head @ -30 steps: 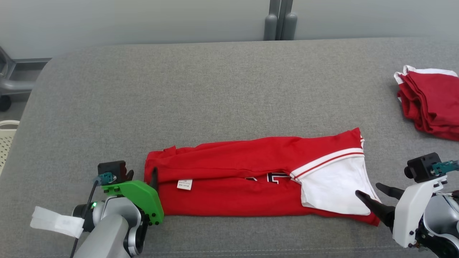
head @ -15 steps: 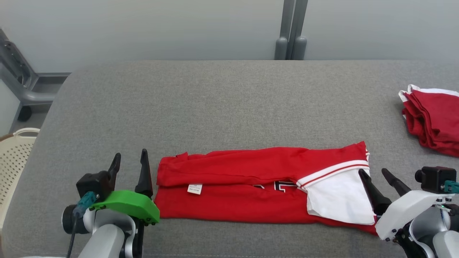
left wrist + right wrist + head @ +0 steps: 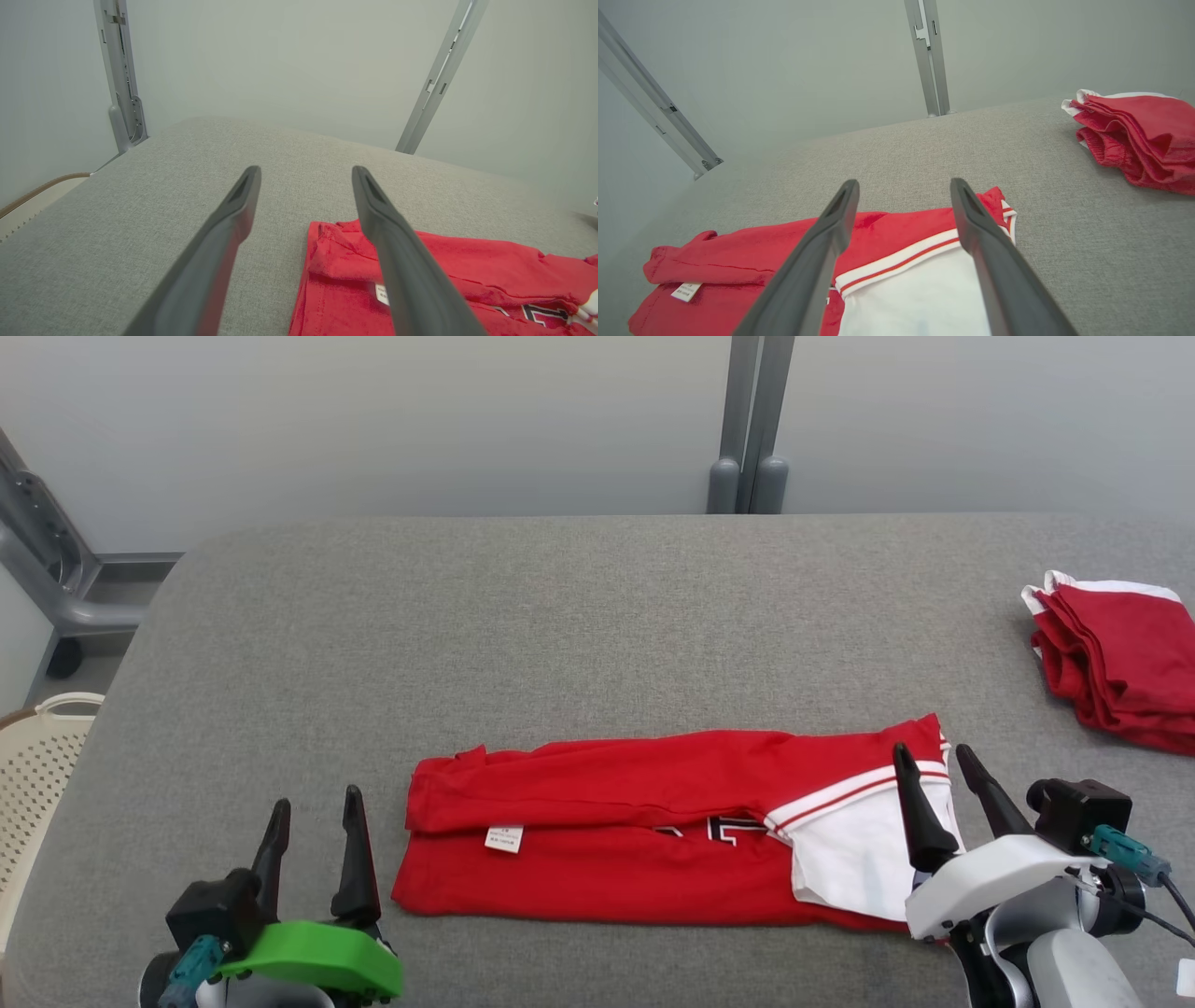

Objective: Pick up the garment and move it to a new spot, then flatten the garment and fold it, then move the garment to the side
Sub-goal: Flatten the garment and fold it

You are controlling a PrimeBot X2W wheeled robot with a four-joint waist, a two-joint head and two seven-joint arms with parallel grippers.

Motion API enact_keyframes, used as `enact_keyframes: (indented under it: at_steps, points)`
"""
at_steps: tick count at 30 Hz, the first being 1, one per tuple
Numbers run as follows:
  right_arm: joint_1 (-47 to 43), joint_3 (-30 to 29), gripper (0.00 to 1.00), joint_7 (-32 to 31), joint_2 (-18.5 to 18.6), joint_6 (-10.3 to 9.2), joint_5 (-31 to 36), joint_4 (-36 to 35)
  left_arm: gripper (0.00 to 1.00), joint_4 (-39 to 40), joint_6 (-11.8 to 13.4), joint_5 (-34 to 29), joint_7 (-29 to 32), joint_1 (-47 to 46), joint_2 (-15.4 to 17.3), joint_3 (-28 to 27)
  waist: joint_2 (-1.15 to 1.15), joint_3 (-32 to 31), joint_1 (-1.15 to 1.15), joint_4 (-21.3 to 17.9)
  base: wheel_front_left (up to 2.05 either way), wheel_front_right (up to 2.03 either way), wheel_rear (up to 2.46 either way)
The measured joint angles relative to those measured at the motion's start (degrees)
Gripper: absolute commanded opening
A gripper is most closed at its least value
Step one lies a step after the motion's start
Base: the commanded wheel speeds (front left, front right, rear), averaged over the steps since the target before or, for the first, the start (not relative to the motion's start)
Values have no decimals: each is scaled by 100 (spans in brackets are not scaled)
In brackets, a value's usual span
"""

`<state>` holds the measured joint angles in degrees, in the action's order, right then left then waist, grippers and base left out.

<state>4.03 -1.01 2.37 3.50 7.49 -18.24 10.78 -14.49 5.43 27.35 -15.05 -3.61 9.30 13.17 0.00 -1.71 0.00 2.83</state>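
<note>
garment: red shirt folded into a long strip, lying flat across the near part of the counter, running left-right, closer to the front edge than the back. upper fold overlaps the lower one, w/ a small white label near the left end & bits of black-and-white lettering peeking out at the seam. right end has a white panel edged w/ a white-and-red striped band. cloth mostly smooth, top-left corner a bit rumpled.

counter is grey woven fabric w/ rounded corners. pale grey wall behind, two grey posts rising at the back middle, a slanted grey metal frame at far left.

other stuff: pile of folded red clothes w/ white trim at the far right, well apart from the garment. cream perforated basket just off the counter's left edge.

left hand sits just left of the garment's left end, fingers spread, holding nothing. right hand is at the right end, over the white panel, fingers also spread & pinching nothing. can't tell if it touches the cloth.
</note>
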Motion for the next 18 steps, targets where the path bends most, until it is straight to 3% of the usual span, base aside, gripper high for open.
enact_keyframes:
  at_steps: [8,18]
  points:
    - [218,54,100,599,-55,0,19,700,100,56,-178,-196,-1,467,-75,-280,0,-116,0,91,0,0,0]
    - [173,223,100,840,-67,0,-3,1270,100,121,-342,-386,-1,668,-100,-538,0,-182,0,242,0,0,0]
